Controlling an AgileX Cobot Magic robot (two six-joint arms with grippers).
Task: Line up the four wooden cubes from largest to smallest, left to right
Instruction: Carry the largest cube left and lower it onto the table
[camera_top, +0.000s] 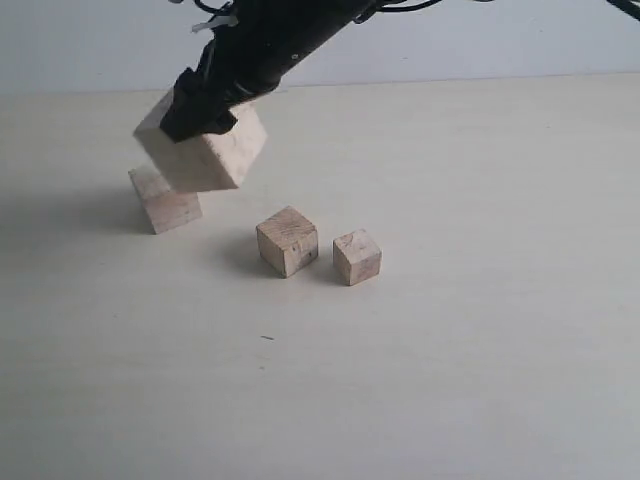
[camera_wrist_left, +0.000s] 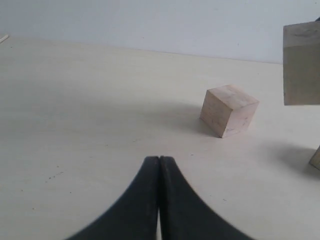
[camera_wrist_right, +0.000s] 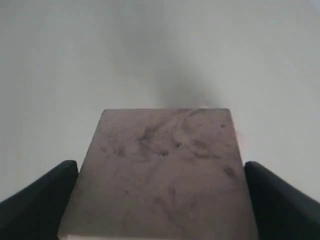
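Observation:
My right gripper reaches across to the left and is shut on the largest wooden cube, holding it tilted above the table. In the right wrist view this cube fills the space between the dark fingers of that gripper. Just below and behind it the second-largest cube rests on the table. Right of that stand the third cube and the smallest cube, side by side. My left gripper is shut on nothing, high over the table, facing the second-largest cube; the lifted cube hangs at the frame edge.
The pale table stretches to a light wall at the back. A corner of another cube peeks in at the edge of the left wrist view. The black right arm crosses above the back of the table.

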